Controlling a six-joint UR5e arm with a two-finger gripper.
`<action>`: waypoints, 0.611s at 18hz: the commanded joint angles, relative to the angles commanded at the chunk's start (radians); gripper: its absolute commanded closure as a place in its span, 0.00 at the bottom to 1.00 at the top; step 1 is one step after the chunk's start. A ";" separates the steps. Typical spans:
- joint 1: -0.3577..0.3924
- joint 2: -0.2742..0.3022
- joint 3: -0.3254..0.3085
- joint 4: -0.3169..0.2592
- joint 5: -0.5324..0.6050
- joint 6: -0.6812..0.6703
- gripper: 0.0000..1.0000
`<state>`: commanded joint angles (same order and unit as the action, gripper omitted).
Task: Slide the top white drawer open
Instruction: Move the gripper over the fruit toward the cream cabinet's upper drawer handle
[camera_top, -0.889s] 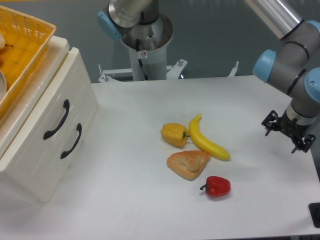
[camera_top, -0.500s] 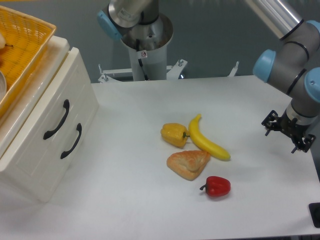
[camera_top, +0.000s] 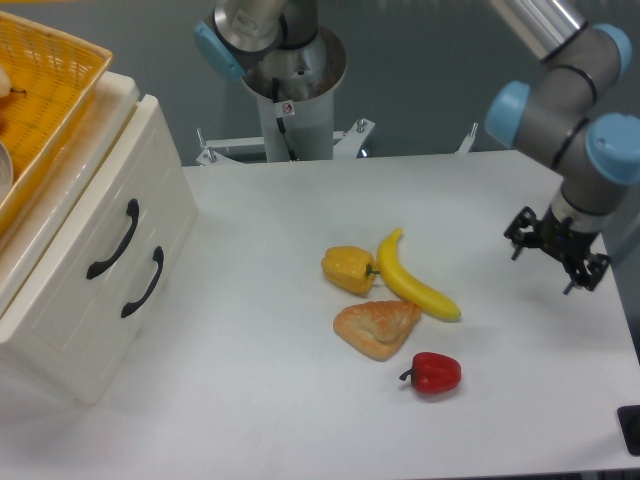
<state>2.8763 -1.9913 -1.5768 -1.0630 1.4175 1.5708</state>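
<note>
We see the gripper (camera_top: 556, 257) at the right side of the white table (camera_top: 280, 400), hanging above the surface with its two black fingers apart and nothing between them. The top white drawer (camera_top: 85, 215) is far at the left, in a glossy cream cabinet (camera_top: 60, 330); its panelled front is flush and shut, with one curved black handle (camera_top: 113, 240). The lower drawer (camera_top: 125, 300) below it has a similar handle. A yellow wicker basket (camera_top: 45, 90) stands on the cabinet. Between cabinet and gripper lie a smooth yellow pepper (camera_top: 348, 269), a curved banana (camera_top: 414, 281), a flaky triangular pastry (camera_top: 378, 328) and a shiny red pepper (camera_top: 433, 372).
</note>
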 joint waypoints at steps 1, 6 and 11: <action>-0.003 0.025 -0.020 0.000 -0.012 -0.002 0.00; -0.009 0.091 -0.078 -0.006 -0.045 -0.072 0.00; -0.081 0.131 -0.095 -0.018 -0.051 -0.262 0.00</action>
<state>2.7951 -1.8608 -1.6720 -1.0815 1.3667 1.3089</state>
